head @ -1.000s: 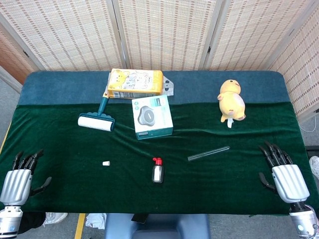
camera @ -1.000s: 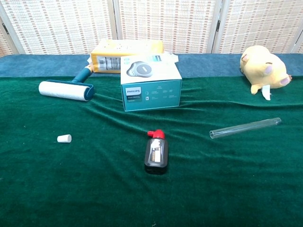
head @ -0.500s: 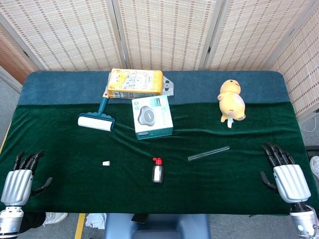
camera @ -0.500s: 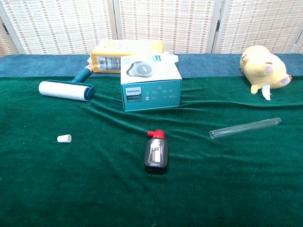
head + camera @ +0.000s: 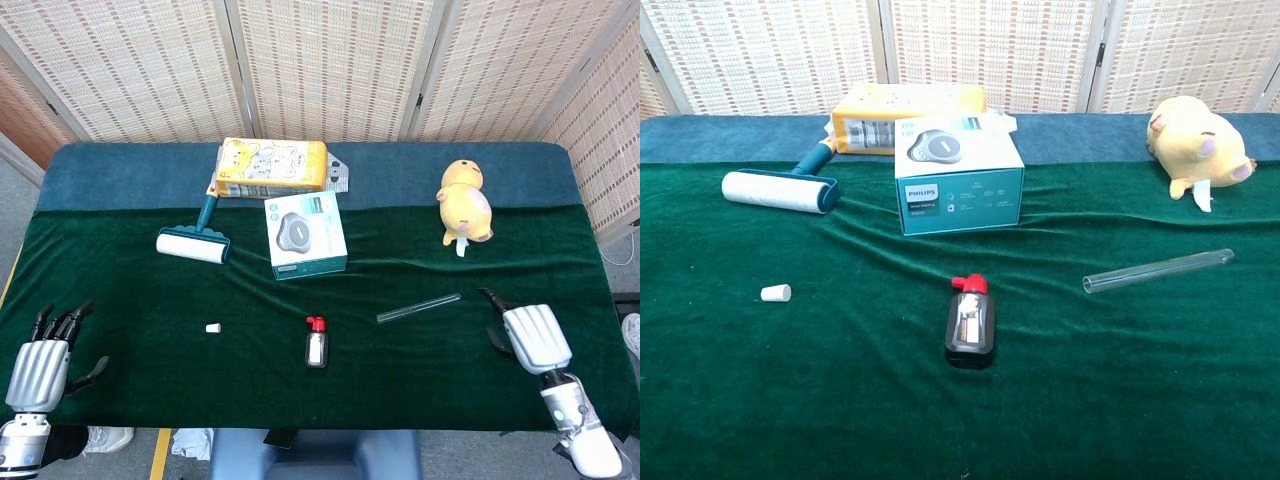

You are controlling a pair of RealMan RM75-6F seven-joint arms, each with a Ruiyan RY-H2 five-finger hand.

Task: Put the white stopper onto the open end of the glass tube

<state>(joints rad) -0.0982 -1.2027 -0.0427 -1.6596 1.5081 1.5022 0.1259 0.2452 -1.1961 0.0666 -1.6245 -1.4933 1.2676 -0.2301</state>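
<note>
Movement is what we see first: our right hand (image 5: 527, 334) has slid in from the right edge of the tabletop (image 5: 150, 300) toward the glass tube (image 5: 418, 308), and it now sits nearer to the tube's far end than it did half a second ago. Our left hand (image 5: 40, 355) has hardly shifted; it stays by the near left corner. Nothing on the cloth has moved.

Our right hand lies with its silver back up and its dark fingers tipped away from us, so we cannot tell if they are apart or curled. It holds nothing and does not touch the tube. Our left hand has its fingers spread apart and pointing up, and it holds nothing too.

The white stopper (image 5: 213, 328) lies by itself on the green cloth, well apart from the tube. Between them lies a small bottle with a red cap (image 5: 316, 343). The tube lies flat and slanted, with its open end toward the bottle. In the chest view we see the stopper (image 5: 775, 293) and tube (image 5: 1158, 270), but no hands.
</note>
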